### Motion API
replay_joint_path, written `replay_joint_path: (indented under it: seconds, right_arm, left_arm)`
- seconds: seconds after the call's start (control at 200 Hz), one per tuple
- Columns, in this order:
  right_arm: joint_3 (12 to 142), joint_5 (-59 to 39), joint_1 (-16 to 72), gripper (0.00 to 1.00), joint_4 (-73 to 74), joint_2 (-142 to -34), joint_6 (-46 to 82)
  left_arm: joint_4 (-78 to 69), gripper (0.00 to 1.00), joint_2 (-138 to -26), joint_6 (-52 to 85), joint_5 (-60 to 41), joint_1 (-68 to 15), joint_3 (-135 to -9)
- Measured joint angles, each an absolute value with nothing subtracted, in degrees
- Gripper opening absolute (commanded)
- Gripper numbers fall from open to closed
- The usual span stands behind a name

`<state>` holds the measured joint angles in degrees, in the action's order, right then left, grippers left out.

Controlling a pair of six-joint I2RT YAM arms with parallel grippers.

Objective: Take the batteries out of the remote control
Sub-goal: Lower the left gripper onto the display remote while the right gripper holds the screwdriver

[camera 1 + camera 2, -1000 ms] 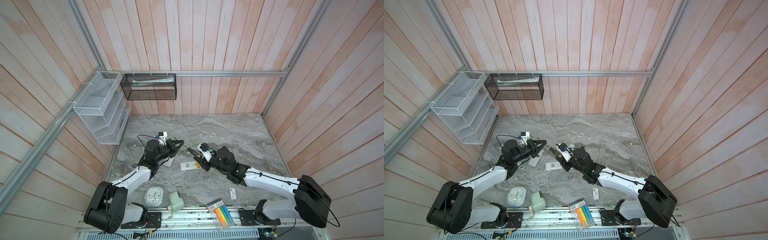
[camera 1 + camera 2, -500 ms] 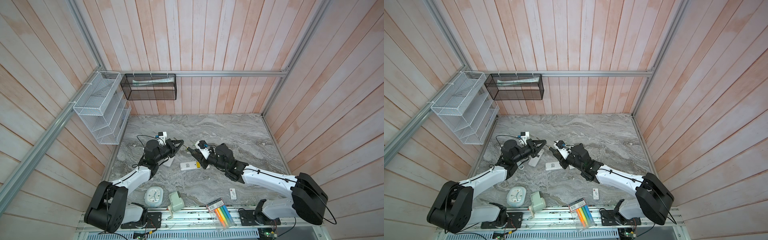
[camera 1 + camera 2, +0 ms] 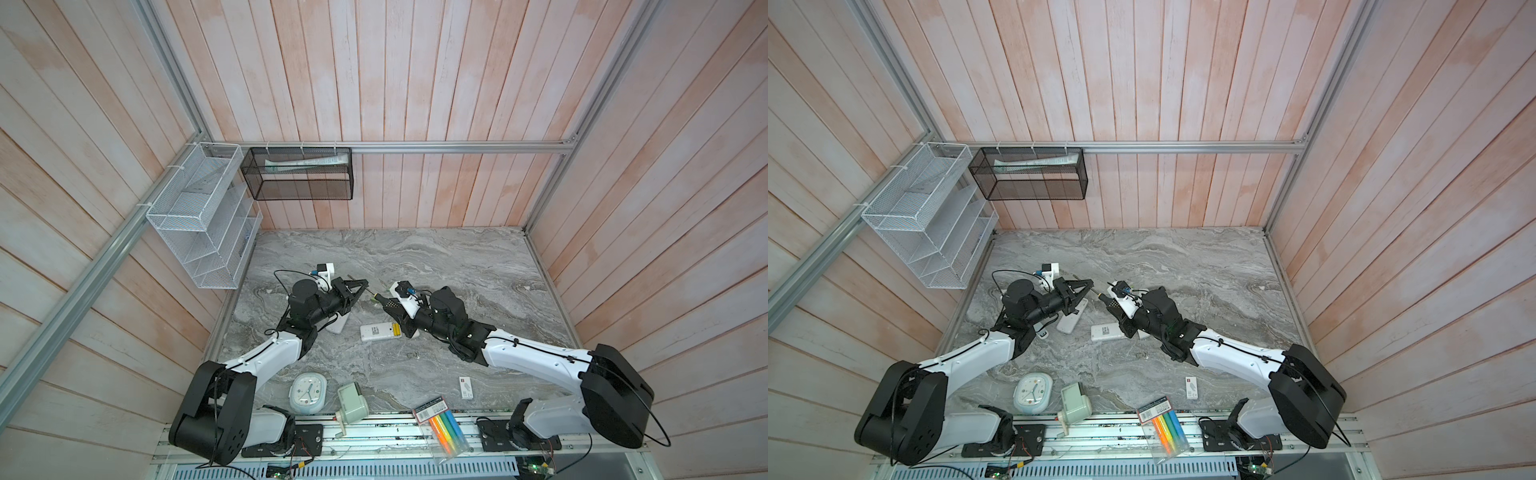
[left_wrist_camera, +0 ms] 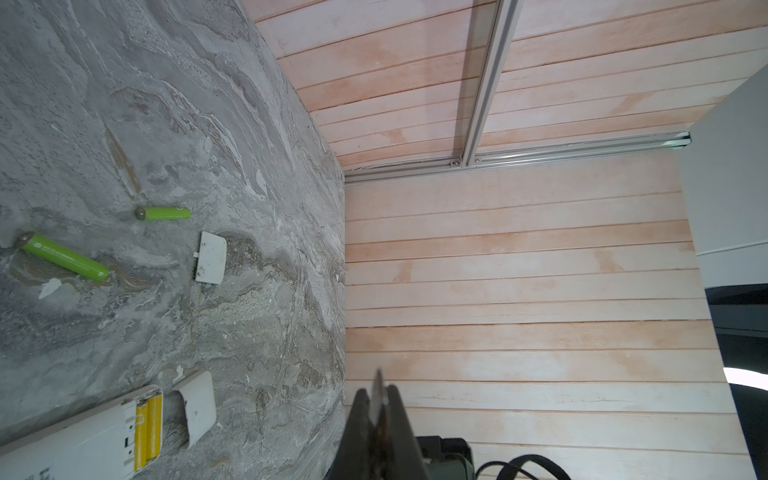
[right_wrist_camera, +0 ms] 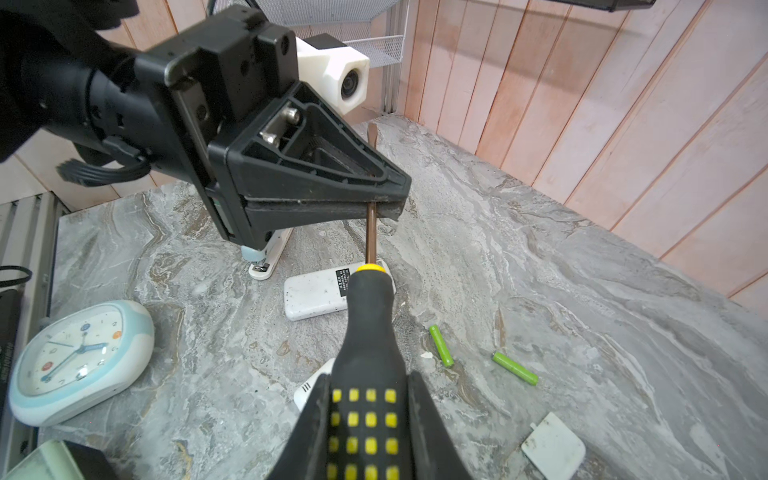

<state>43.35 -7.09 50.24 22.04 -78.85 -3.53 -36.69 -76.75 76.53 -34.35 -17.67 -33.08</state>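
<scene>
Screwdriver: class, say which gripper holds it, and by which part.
The left gripper clamps the screwdriver by its metal shaft. The right gripper flanks the black handle; whether it grips cannot be told.

In the right wrist view the screwdriver (image 5: 370,316) handle is covering the remote's (image 5: 316,293) battery end, and the bottom edge is cutting off the right pincer (image 5: 368,386). In the left wrist view the frame edge is cropping the remote to its end with the yellow batteries (image 4: 147,432), and the left pincer (image 4: 378,401) is hiding all but a sliver of the shaft. The lime batteries (image 5: 441,345) are not showing in either top view, being too small or covered.
</scene>
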Motion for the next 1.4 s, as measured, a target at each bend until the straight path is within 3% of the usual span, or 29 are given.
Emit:
replay_joint_path:
  seconds: [0.065, 0.26, 0.44, 0.865, 1.4]
  right_arm:
    - [43.35, -7.22, 50.19, 0.0, 21.8, -78.87, -3.62]
    - [43.42, -7.81, 50.24, 0.0, 19.88, -78.85, -4.45]
    - [43.44, -7.09, 50.24, 0.0, 17.32, -78.41, -4.56]
    - [43.44, 3.01, 50.24, 0.0, 4.69, -73.8, -0.82]
    - [43.66, 7.68, 50.24, 0.0, -11.66, -71.83, 7.38]
  left_arm:
    - [-36.47, 0.03, -76.84, 76.23, -34.48, -17.67, -33.08]
    - [-33.93, 0.39, -76.84, 72.75, -34.44, -17.67, -33.08]
    - [-29.63, 1.0, -76.82, 67.59, -34.24, -17.63, -33.21]
    - [-13.96, 1.0, -76.82, 47.57, -32.84, -17.61, -41.3]
    - [4.99, 1.0, -79.02, 18.46, -18.5, -21.96, -48.01]
